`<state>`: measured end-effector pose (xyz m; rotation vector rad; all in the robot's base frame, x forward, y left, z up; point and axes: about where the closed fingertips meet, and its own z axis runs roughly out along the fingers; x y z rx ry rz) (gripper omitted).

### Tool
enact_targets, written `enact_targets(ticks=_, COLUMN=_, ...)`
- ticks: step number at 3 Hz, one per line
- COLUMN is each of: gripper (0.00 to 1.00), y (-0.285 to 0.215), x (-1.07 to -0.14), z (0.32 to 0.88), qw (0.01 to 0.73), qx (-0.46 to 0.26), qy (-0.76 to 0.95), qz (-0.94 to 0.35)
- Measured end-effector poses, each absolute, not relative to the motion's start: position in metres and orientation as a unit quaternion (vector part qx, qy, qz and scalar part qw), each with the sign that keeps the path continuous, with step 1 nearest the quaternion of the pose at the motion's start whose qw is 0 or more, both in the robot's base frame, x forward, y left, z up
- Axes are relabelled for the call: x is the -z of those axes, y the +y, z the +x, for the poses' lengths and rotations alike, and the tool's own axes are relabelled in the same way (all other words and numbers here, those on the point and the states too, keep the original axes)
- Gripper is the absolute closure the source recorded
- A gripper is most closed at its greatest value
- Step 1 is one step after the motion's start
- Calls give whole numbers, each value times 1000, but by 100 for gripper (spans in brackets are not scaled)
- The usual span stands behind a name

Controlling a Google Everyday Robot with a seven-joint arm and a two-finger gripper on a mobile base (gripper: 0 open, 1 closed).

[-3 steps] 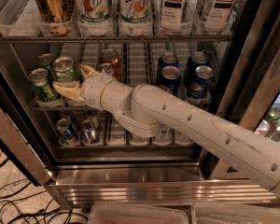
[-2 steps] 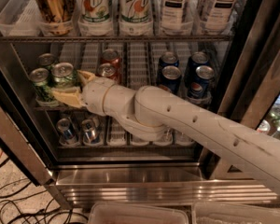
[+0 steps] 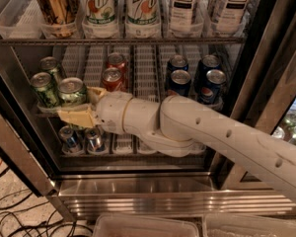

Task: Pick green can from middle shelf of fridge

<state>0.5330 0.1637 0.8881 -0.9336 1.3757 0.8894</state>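
Green can (image 3: 71, 89) has come nearer, off its row, with my gripper (image 3: 75, 104). Fingers clamped either side of it, left front of middle shelf (image 3: 144, 68), fridge (image 3: 138, 192). Side grip spares the neighbouring cans.

We saw the gripper (image 3: 83, 106) at the left end of the middle shelf (image 3: 145, 68) of the fridge (image 3: 138, 191), just beside the front can (image 3: 71, 90), on its right. A neighbour can (image 3: 43, 89) stood just left of that one, and a rear can (image 3: 52, 65) behind both. Two central cans (image 3: 113, 70) sat one behind the other in a lane to the right, with four cans (image 3: 195, 78) farther right. The arm (image 3: 212, 132) reached in from the lower right. Bottles (image 3: 138, 9) stood on the shelf above, and the lower cans (image 3: 81, 138) sat beneath the gripper.
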Motion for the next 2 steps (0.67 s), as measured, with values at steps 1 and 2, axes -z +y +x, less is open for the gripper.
enact_targets(ticks=1, gripper=100, y=144, x=-911, z=512, qw=572, qx=-407, qy=581, qz=-411)
enact_targets(ticks=2, gripper=100, y=149, x=-913, z=502, qw=565, qx=-420, qy=572, qz=-421)
